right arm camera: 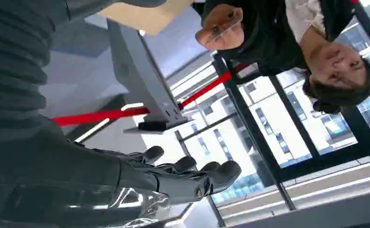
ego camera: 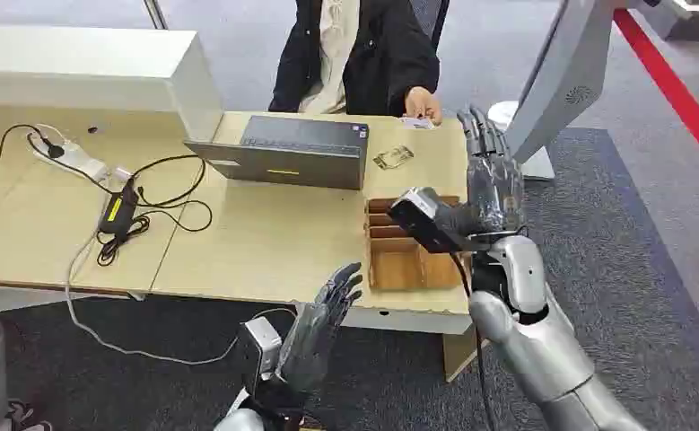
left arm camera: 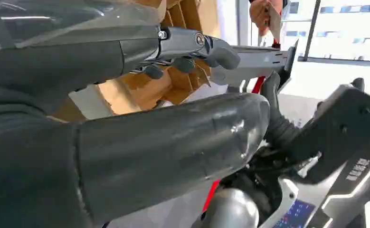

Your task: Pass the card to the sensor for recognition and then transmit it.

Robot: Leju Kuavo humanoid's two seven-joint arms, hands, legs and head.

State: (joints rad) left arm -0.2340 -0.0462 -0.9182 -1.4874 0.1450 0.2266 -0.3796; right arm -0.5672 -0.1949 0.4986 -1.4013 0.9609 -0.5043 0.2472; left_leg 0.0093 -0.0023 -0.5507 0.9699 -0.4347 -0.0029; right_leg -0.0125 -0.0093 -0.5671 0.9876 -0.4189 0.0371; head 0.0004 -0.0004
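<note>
The right hand [ego camera: 492, 184] was raised, fingers extended and empty, toward the seated person's hand [ego camera: 422, 105] holding the card [ego camera: 420, 122] at the desk's [ego camera: 265, 242] far edge; the left hand [ego camera: 323, 323] was held up open, empty.

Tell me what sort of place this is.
Probably an office or lobby reception desk: a person sits behind a wooden desk with a laptop, and large windows look onto city buildings.
</note>
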